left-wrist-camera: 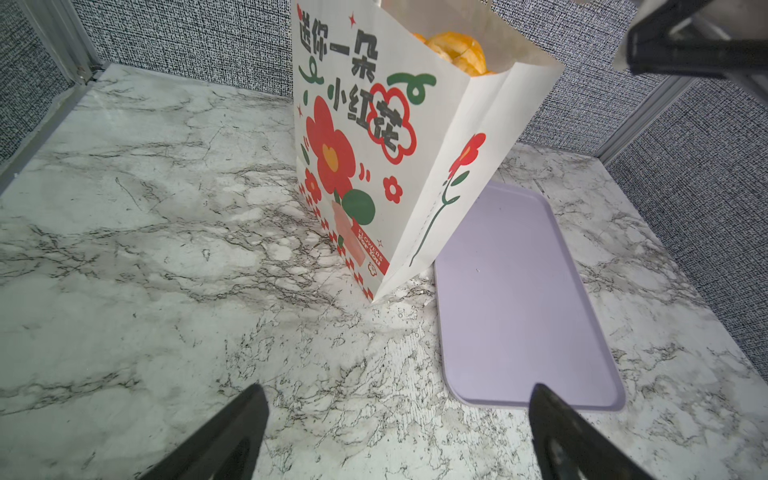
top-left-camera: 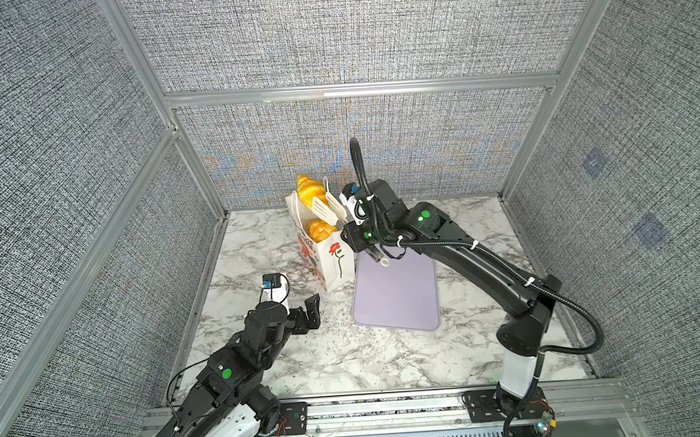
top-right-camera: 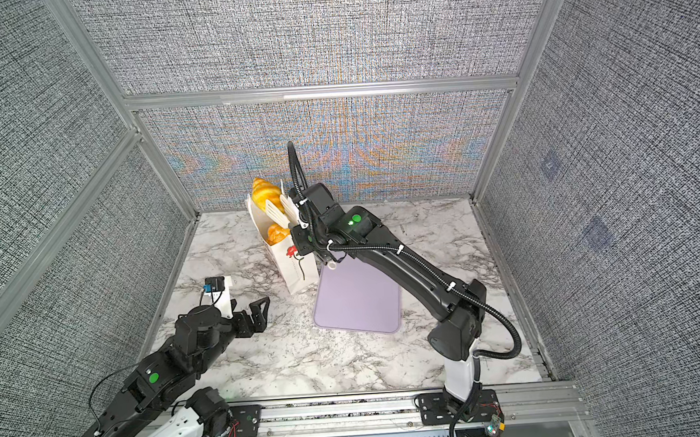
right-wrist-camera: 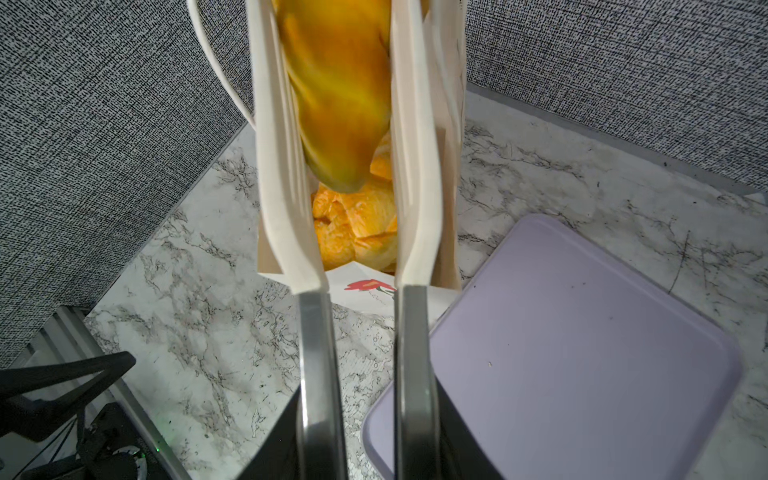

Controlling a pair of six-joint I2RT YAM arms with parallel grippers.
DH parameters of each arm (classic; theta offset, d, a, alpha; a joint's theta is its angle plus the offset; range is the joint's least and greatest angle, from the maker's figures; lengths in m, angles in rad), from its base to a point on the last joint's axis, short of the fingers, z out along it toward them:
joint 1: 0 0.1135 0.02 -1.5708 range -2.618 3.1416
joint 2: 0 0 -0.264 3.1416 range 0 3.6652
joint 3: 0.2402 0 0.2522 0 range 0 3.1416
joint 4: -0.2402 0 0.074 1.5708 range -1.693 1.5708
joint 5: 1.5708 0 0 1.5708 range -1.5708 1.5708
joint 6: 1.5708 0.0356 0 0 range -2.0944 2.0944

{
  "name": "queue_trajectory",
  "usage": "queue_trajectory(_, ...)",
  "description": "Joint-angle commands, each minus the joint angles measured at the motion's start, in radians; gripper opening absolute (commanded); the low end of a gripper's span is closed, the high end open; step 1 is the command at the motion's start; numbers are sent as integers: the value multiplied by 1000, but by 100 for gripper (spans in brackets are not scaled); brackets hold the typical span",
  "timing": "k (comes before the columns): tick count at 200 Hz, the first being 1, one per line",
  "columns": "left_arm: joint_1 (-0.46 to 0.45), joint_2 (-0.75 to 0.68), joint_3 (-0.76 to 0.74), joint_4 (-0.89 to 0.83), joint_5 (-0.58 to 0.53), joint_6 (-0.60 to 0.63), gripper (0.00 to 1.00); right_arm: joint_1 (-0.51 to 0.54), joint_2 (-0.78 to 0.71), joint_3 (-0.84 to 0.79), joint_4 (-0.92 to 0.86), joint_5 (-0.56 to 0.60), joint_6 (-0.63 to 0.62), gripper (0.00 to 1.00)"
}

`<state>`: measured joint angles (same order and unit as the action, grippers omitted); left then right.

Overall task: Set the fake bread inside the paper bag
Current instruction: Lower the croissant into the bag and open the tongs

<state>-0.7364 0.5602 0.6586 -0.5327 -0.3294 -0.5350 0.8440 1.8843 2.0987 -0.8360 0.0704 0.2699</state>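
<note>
Above the paper bag (top-left-camera: pixel 331 270) mouth | croissant (right-wrist-camera: pixel 336 95) is pinched between white tips of the tongs (right-wrist-camera: pixel 282 166), apparently for release onto pastries (right-wrist-camera: pixel 357 224) inside | right gripper (right-wrist-camera: pixel 365 436) is clamped on the tongs' steel handles (that squeeze holds the bread) | left gripper (left-wrist-camera: pixel 399 419) is spread wide, empty, parked apart from the bag

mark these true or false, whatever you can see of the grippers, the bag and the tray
1. The left gripper is open and holds nothing. True.
2. The purple tray has bread on it. False: it is bare.
3. A croissant sits between the white tong blades of the right gripper, above the bag's mouth. True.
4. The paper bag lies flat on the table. False: it stands upright beside the tray, with bread already inside.
</note>
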Motion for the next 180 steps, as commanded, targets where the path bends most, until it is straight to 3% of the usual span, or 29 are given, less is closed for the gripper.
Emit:
queue_trajectory(1, 2, -4, -8, -5, -10, -3, 99, 0, 31, 44, -30, 41, -2, 39)
queue_trajectory(39, 2, -14, -14, -12, -15, -5, 99, 0, 83, 95, -70, 82, -9, 54)
queue_trajectory(65, 2, -21, -13, -18, -16, -5, 99, 0, 93, 107, -74, 101, -11, 59)
queue_trajectory(120, 0, -31, -13, -29, -29, -13, 99, 17, 45, 113, -71, 113, -44, 63)
queue_trajectory(180, 2, -27, -15, -36, -78, -42, 99, 21, -158, -90, -18, 169, -83, 64)
